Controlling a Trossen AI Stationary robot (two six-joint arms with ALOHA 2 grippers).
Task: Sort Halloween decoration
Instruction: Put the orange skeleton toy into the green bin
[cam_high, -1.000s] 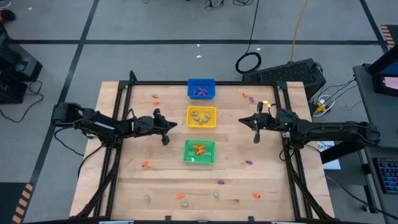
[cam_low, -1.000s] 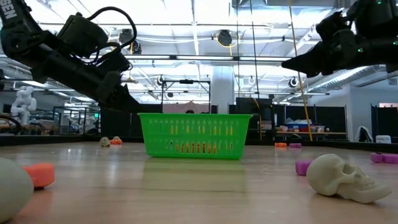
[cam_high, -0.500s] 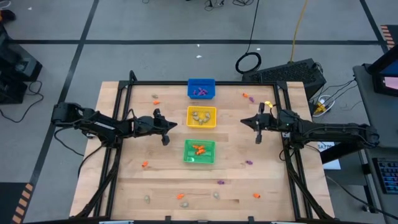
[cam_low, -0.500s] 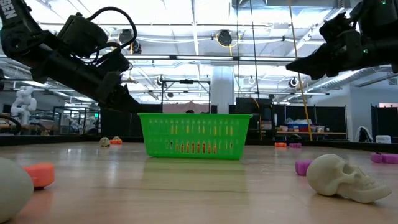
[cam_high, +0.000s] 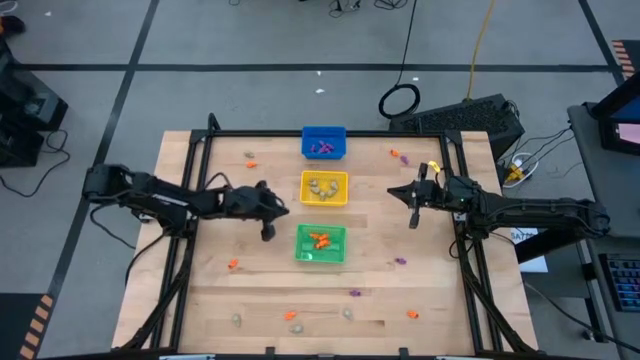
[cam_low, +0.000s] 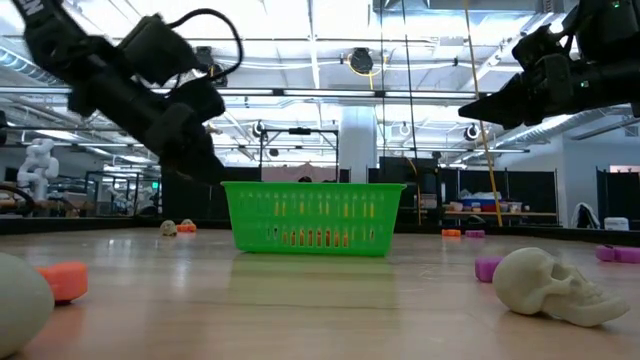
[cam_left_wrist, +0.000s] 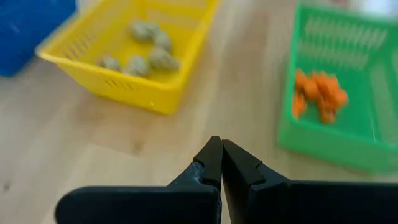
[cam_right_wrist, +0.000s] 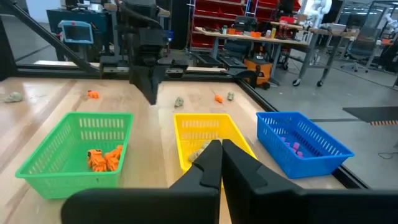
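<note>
1. Left gripper (cam_high: 266, 232), dark two-finger, fingertips pressed together w/ nothing between. It hangs above the wood just left of the gap btwn the yellow square plastic-mesh bin (cam_high: 324, 188) and the green square plastic-mesh bin (cam_high: 321, 244).
2. Right gripper (cam_high: 412, 222), same dark type, also closed tight and empty. It is raised off the table to the right of the yellow bin, clear of the bins.
3. Bins sit in a column down the mid of the light wooden table (cam_high: 200, 290): blue square plastic-mesh bin (cam_high: 324, 142) farthest, then yellow, then green nearest.
4. Sorted trinkets: tiny purple pieces (cam_high: 321, 148) in blue bin; pale beige-olive lumps (cam_left_wrist: 140, 62) in yellow; orange pieces (cam_left_wrist: 319, 94) in green. All lie just ahead of the left gripper's tips, none touching it.
5. Loose trinkets are spread over the table: beige one beneath the left gripper; orange one (cam_high: 232, 264) at left; purple one (cam_high: 399, 261) at right, below the right gripper and apart from it; more orange, purple and beige bits along the near edge.
6. Low view: pale beige skull trinket (cam_low: 556, 287) lies on its side close to the camera, w/ a small purple piece (cam_low: 486, 268) just beside it; orange piece (cam_low: 62, 280) at the near left.
</note>
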